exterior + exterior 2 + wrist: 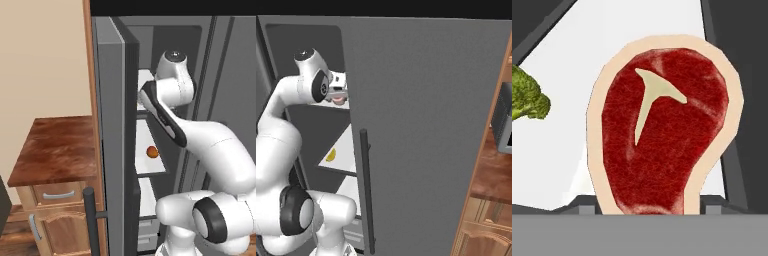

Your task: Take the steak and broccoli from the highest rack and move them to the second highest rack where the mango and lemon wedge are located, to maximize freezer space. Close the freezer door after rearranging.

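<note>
Fingers [642, 212] are seen at the bottom of the hand view, one small grey tip on each side of the steak's [662, 135] narrow lower end, closed in against its pale rim, so the steak appears to be gripped. Its red face with a cream T-shaped bone is turned toward the camera, and the white highest rack [587, 65] lies behind it. A piece of broccoli [527, 97] rests on that rack, apart from the steak. In the left base view, the arm is reached into the freezer [107, 75] at the top shelf, and the mango [152, 152] sits lower, on the second highest rack [145, 165]. A lemon wedge [331, 156] is seen in the right base view beside the freezer door [421, 125].
</note>
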{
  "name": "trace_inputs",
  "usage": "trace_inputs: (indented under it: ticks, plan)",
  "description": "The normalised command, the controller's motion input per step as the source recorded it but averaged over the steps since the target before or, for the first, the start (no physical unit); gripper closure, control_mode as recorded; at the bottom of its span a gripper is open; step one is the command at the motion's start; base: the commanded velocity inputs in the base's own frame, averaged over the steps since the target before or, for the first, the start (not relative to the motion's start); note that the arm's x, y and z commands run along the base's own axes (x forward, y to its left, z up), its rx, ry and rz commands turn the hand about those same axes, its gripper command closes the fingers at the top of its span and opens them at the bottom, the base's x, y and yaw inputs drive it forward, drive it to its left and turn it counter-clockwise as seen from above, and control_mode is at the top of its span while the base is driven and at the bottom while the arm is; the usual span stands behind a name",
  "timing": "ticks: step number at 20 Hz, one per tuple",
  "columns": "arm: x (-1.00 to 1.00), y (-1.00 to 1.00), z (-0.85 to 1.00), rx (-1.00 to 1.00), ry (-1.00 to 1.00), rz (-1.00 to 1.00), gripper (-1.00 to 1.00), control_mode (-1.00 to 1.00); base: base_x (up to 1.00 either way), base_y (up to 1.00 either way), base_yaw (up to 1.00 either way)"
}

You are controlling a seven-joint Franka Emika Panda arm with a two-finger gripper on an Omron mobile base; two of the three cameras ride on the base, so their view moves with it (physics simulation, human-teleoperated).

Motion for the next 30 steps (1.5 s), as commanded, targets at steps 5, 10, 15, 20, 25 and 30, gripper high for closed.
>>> trace_inputs:
  ticks: [5, 10, 15, 20, 25, 30]
  plan:
    - [-0.82, 0.02, 0.04, 0.0, -0.08, 0.21, 1.0, -1.0, 0.0, 0.0, 0.0]
    - [-0.79, 0.05, 0.0, 0.0, 0.0, 0.28, 1.0, -1.0, 0.0, 0.0, 0.0]
    - [-0.75, 0.1, -0.06, 0.0, 0.0, 0.26, 1.0, -1.0, 0.0, 0.0, 0.0]
    - [-0.67, 0.13, -0.39, -0.1, 0.0, 0.22, 1.0, -1.0, 0.0, 0.0, 0.0]
    - [-0.43, 0.16, -0.56, -0.27, 0.04, 0.05, 1.0, -1.0, 0.0, 0.0, 0.0]
    - [-0.02, 0.04, -0.5, -0.24, 0.15, 0.0, 1.0, -1.0, 0.0, 0.0, 0.0]
